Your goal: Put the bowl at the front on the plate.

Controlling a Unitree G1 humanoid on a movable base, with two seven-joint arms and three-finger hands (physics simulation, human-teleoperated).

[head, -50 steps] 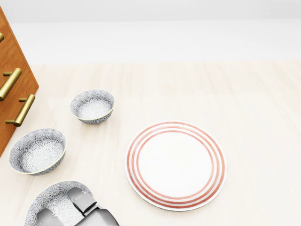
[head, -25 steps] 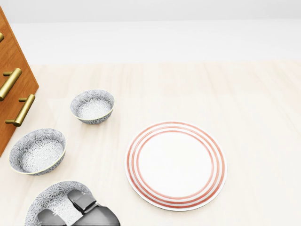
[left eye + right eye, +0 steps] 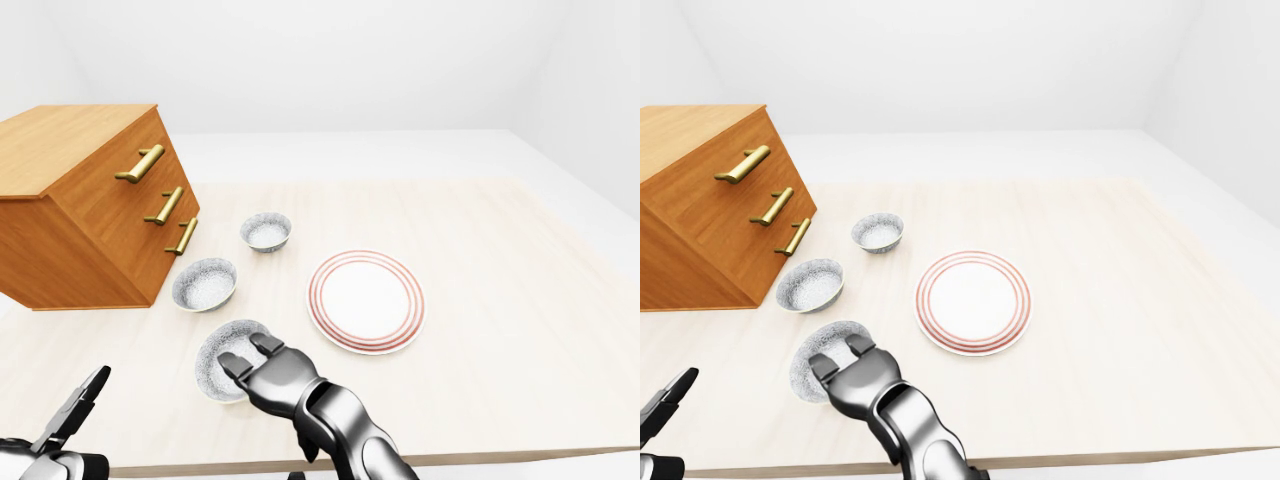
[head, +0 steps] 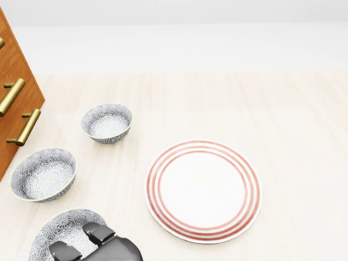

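A pale wooden surface (image 3: 520,330) carried three patterned grey bowls in a slanting row and a white plate (image 3: 366,301) with red rings. In the left-eye view, the nearest bowl (image 3: 222,352) sat closest to the bottom edge, down and to the left of the plate and apart from it. The robot's right hand (image 3: 262,366) reached over this bowl from the bottom of the view, its dark fingers (image 3: 266,345) curled over the bowl's rim and into its hollow; whether they actually gripped it could not be told. A middle bowl (image 3: 204,284) and a far bowl (image 3: 266,231) stood further up the view, beside a wooden drawer chest (image 3: 85,205) with three brass handles. The left hand (image 3: 70,420) showed only at the bottom left corner, low beside the surface, its thin fingers spread apart and touching nothing.
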